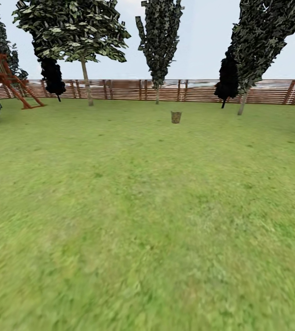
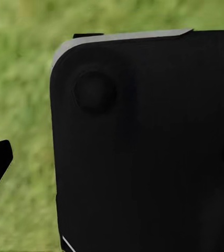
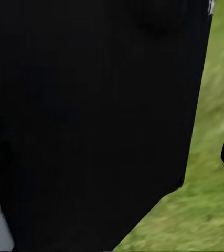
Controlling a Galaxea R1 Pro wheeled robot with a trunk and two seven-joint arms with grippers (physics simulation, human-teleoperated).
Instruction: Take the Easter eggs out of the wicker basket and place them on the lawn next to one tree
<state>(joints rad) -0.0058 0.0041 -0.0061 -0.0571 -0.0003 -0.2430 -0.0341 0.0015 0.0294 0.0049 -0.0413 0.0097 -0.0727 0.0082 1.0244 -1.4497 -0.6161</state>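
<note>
1. Wicker basket [image 1: 176, 117] far off across the lawn [image 1: 138, 220], about 12 o'clock, slightly right of centre, standing upright on grass. Too small to make out eggs inside.
2. Tree [image 1: 87, 82] with pale trunk at 11 o'clock, near the slatted fence [image 1: 119, 90]. Left of basket, well apart from it.
3. Thin columnar tree [image 1: 158, 46] at 12 o'clock behind basket; another leaning trunk [image 1: 243, 102] at 1 o'clock.
4. Red wooden play frame [image 1: 4, 73] at 10 o'clock by the fence.
5. Both wrist views: mostly blocked by black robot body panels, blurred grass beyond. Claw state, left and right: cannot tell.
</note>
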